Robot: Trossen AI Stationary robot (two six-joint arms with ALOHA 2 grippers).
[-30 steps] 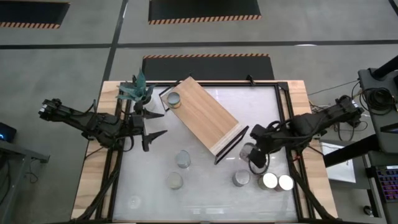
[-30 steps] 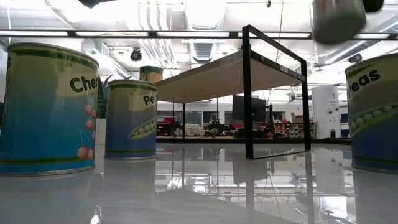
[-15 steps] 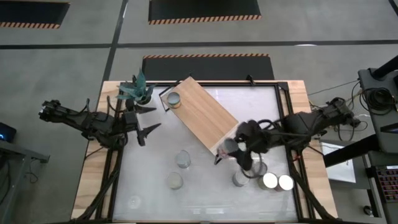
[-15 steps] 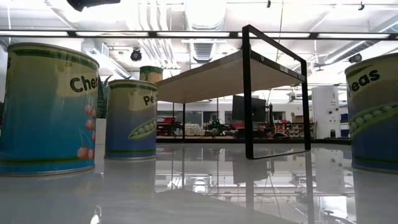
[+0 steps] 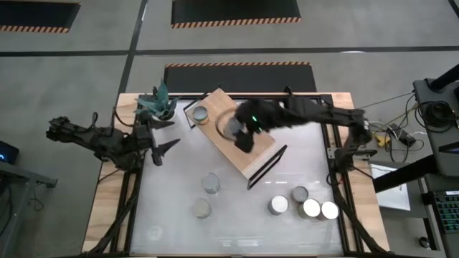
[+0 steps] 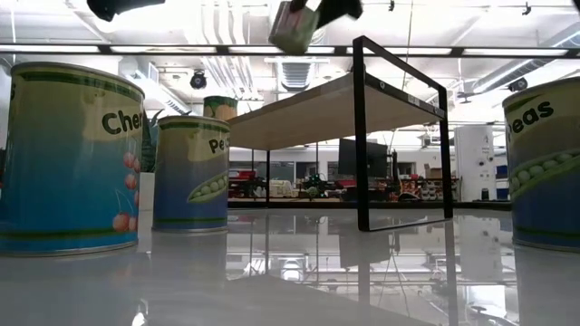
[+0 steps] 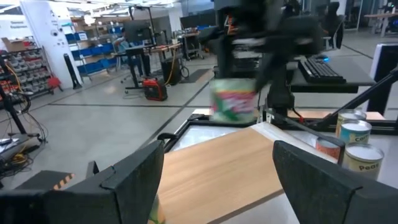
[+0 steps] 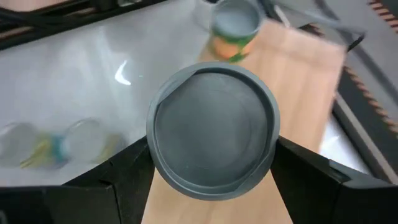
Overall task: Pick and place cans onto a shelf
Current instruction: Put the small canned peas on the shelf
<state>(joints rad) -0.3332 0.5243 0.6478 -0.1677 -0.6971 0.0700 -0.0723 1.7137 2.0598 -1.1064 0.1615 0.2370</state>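
A: Left gripper (image 5: 159, 149) — position and fingers?
B: Parked at the left edge of the surface (image 5: 237, 222), beside a potted plant (image 5: 156, 104). Fingers (image 7: 134, 180) spread apart, holding nothing.

A: Cans on the surface?
B: Two cans left of centre (image 5: 211, 183), (image 5: 202, 208), standing upright, near each other. Four more cans in a cluster at the right front (image 5: 278, 206), (image 5: 299, 194), (image 5: 311, 208), (image 5: 329, 210), the last two just beside one another.

A: Shelf?
B: Shelf (image 5: 247, 147) lying diagonally across the back of the surface, black wire frame at both ends. One can already standing on its far left end (image 5: 201, 113).

A: Right gripper (image 5: 239, 131)?
B: Reaching across over the middle of the shelf. Fingers (image 8: 124, 177) clamped on either side of a carried can (image 8: 212, 130), grey top upward. In the low view, carried can above the board, not touching it; slightly tilted.
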